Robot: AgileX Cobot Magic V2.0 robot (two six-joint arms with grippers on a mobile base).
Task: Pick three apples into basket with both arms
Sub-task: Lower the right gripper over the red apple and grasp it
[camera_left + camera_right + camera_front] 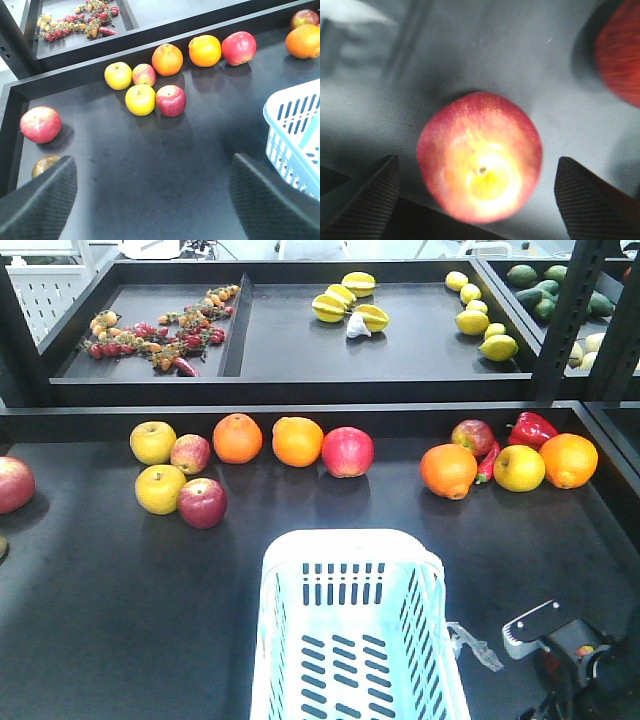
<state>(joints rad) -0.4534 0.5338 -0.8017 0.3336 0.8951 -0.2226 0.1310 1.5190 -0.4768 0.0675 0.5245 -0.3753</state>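
Note:
Several red apples lie on the dark table: one [202, 502] beside a yellow apple, one [190, 453] behind it, one [347, 452] in the middle, one [472, 436] at the right and one [12, 484] at the far left edge. The pale blue basket [345, 540] stands at the front centre, with nothing showing in the part I can see. My left gripper [155, 200] is open over bare table, short of the apple cluster [170, 100]. My right gripper [477, 161] is open around a red apple [480, 155] with a yellow top. Its fingers do not touch the fruit.
Oranges [237, 438] [448, 471], yellow apples [160, 488] [519, 467] and a red pepper [533, 428] lie among the apples. A raised black shelf [300, 380] with small produce runs along the back. The right arm [565, 645] is at the front right, beside the basket. A second red fruit [620, 55] lies close by.

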